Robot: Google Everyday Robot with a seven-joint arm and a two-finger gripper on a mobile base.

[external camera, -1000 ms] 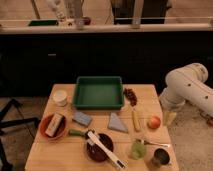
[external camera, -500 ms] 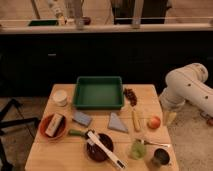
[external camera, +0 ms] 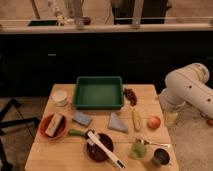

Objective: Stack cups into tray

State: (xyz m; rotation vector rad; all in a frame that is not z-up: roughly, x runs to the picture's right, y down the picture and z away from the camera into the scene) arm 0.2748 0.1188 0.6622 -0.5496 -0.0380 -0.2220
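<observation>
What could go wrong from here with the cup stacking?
1. The hand hangs beside the right edge of the table; both the grey cup and green cup sit near the front edge, so a nudge may push one off.
2. The way to the tray passes a round fruit that could roll.

A wooden worktop [external camera: 55, 157] carries a small white tub [external camera: 60, 97] at its back left and, nearer the front, an orange-red bowl [external camera: 44, 131] with a pale block [external camera: 54, 124] lying in it. Along the middle lie a blue-grey sponge [external camera: 81, 118], a grey wedge [external camera: 117, 122], a yellow stick-shaped item [external camera: 136, 120] and a reddish round fruit [external camera: 154, 122], with dark grapes [external camera: 131, 95] behind them. At the front stands a dark bowl [external camera: 95, 152] with a white utensil [external camera: 107, 151] across it, its green handle [external camera: 76, 133] pointing left.
</observation>
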